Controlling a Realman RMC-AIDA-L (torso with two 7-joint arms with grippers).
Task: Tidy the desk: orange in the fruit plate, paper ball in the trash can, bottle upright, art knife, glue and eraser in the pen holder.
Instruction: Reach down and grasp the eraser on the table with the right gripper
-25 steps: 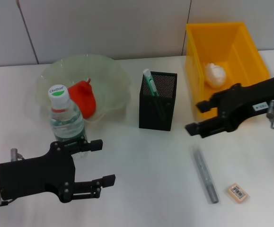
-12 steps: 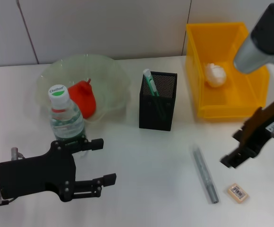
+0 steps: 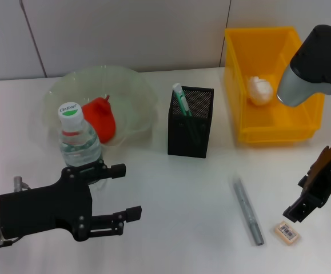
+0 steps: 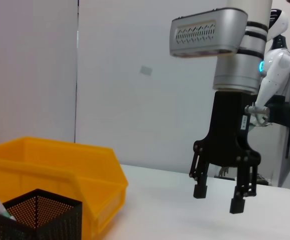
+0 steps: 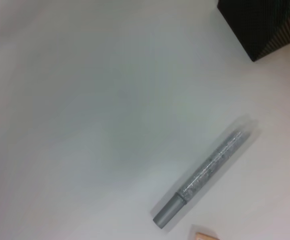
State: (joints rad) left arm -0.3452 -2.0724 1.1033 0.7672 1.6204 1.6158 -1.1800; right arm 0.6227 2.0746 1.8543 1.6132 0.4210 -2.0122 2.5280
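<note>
Right tool (image 3: 300, 209) spread above eraser (image 3: 287, 233); art knife (image 3: 247, 210) beside; left tool (image 3: 121, 194) spread near bottle (image 3: 77, 143).

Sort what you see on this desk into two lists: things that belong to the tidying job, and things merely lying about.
Belonging to the job:
orange in the fruit plate
paper ball in the trash can
bottle, upright
pen holder, with a green-and-white stick in it
art knife and eraser, on the desk

Lying about:
nothing besides these.
</note>
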